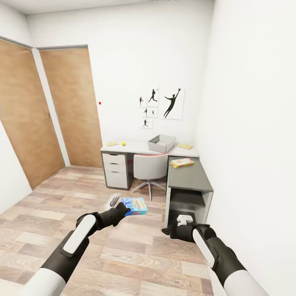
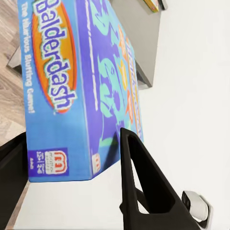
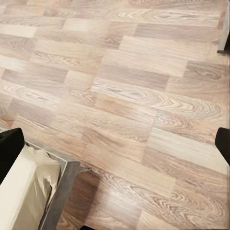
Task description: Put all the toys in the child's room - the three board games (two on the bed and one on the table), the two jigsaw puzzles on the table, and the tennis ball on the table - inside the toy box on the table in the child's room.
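Across the wood floor [image 1: 123, 255], the table [image 1: 189, 176] is sitting in the far right corner, carrying the toy box [image 1: 161, 143]. My left gripper [image 2: 72, 158] is clamping its jaws on the blue board game [image 1: 134, 206]; right gripper [image 1: 179, 230]: jaws spread, empty. I'm fearing the flat box slipping while driving. The left wrist view is reading "Balderdash"; the head view isn't.

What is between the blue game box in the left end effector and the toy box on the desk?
In the head view, wood floor and a grey swivel chair lie between the blue game box and the toy box.
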Controlling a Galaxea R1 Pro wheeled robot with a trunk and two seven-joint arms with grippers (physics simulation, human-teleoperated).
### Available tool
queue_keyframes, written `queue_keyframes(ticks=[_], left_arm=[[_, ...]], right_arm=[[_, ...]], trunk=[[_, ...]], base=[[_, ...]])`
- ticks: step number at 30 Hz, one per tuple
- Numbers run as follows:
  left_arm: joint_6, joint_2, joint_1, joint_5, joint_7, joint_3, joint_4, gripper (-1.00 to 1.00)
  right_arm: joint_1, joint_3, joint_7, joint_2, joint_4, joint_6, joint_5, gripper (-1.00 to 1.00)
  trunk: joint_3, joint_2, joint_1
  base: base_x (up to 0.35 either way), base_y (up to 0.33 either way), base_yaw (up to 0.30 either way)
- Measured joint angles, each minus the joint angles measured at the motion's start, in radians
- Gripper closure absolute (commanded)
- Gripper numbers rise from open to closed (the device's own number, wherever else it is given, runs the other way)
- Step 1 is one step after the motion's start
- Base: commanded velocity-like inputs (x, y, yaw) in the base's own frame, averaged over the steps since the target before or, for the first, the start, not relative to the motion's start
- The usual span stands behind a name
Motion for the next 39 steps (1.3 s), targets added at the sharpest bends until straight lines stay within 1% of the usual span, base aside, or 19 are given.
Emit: queue_keyframes(ticks=[8, 13, 28, 32, 39], left_arm=[[0.000, 0.003, 0.000, -0.001, 0.000, 0.000, 0.000, 1.00], [0.000, 0.003, 0.000, 0.001, 0.000, 0.000, 0.000, 1.00], [0.000, 0.003, 0.000, 0.001, -0.001, 0.000, 0.000, 1.00], [0.000, 0.003, 0.000, 0.001, -0.002, 0.000, 0.000, 1.00], [0.000, 0.003, 0.000, 0.001, -0.002, 0.000, 0.000, 1.00]], right_arm=[[0.000, 0.002, 0.000, 0.002, 0.000, 0.000, 0.000, -1.00], [0.000, 0.002, 0.000, 0.003, 0.001, 0.000, 0.000, -1.00], [0.000, 0.002, 0.000, 0.003, 0.001, -0.001, 0.000, -1.00], [0.000, 0.002, 0.000, 0.003, 0.001, -0.002, 0.000, -1.00], [0.000, 0.002, 0.000, 0.003, 0.001, -0.002, 0.000, -1.00]], trunk=[[0.003, 0.000, 0.000], [0.004, 0.000, 0.000], [0.005, 0.000, 0.000], [0.005, 0.000, 0.000], [0.005, 0.000, -0.001]], base=[[0.000, 0.000, -0.271], [0.000, 0.000, -0.133], [0.010, 0.000, -0.024], [0.176, 0.000, -0.002], [0.286, 0.000, -0.002]])
